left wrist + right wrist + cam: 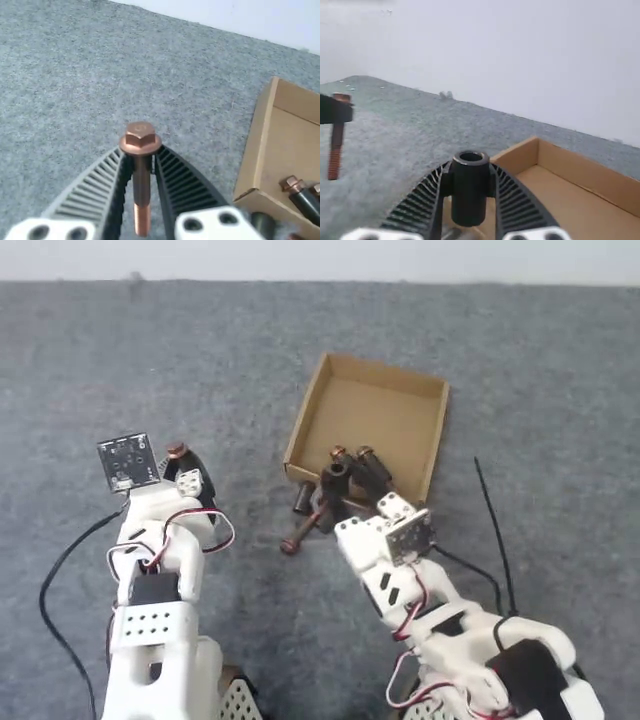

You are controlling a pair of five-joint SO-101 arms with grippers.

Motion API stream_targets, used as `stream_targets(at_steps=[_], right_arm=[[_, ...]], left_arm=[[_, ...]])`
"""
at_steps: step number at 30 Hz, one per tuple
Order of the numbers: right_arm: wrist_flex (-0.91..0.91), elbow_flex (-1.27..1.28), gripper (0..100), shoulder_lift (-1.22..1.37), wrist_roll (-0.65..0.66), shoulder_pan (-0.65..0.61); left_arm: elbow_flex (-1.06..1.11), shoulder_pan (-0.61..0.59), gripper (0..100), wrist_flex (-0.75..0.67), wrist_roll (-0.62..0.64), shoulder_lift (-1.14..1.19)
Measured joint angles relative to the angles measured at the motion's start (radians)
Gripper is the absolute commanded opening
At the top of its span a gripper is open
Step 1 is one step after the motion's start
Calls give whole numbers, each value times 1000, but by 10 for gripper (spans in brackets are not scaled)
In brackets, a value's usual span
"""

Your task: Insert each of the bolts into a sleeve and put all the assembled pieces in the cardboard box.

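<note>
The left tool point(141, 152) is closed on a copper bolt point(141, 180). It grips the shank between its ribbed fingers point(107, 180), so the hex head sits just above the fingertips and the threaded end points back toward the wrist. In the high view this tool point(183, 460) holds the bolt point(177, 451) above the grey surface point(150, 350), well apart from the cardboard box point(303, 425), which lies off to its side.

The right tool point(469, 167) is clamped around a black sleeve point(469, 190). The sleeve stands upright between the fingers with its open bore facing up. From this tool's camera, the box point(600, 175) lies just beyond and below the fingertips, and the bolt point(336, 150) in the left tool hangs upright farther off to one side.

In the high view the right tool point(333, 487) and its sleeve point(335, 477) sit over the box's near wall. Two assembled pieces point(368, 465) lie inside the box, right by this tool. A loose bolt point(296, 538) and another dark piece point(300, 498) rest on the surface just outside the box.
</note>
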Motion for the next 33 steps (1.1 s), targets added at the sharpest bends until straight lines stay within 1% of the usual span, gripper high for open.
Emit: stream_targets(at_steps=[2,6,9,12,14,16,19,23,26,30,33], right_arm=[[37,0,6,0,0,-26],[78,0,6,0,0,-54],[80,0,6,0,-55,-57],[80,0,6,0,-118,-55],[81,0,6,0,-132,-57],[81,0,6,0,-138,-57],[81,0,6,0,-140,-57],[81,0,6,0,-140,-57],[81,0,6,0,-140,-57],[81,0,6,0,-140,-57],[81,0,6,0,-140,-57]], left_arm=[[0,0,13,-52,0,0],[46,12,13,-207,0,0],[94,75,13,-354,-2,0],[118,175,13,-493,-2,0],[118,239,13,-557,-2,-3],[115,284,13,-577,-2,-5],[69,342,13,-551,0,-6],[-60,397,13,-390,0,-6],[-149,463,13,-264,0,-6],[-226,578,13,-143,0,-6],[-262,634,13,-57,0,-6]])
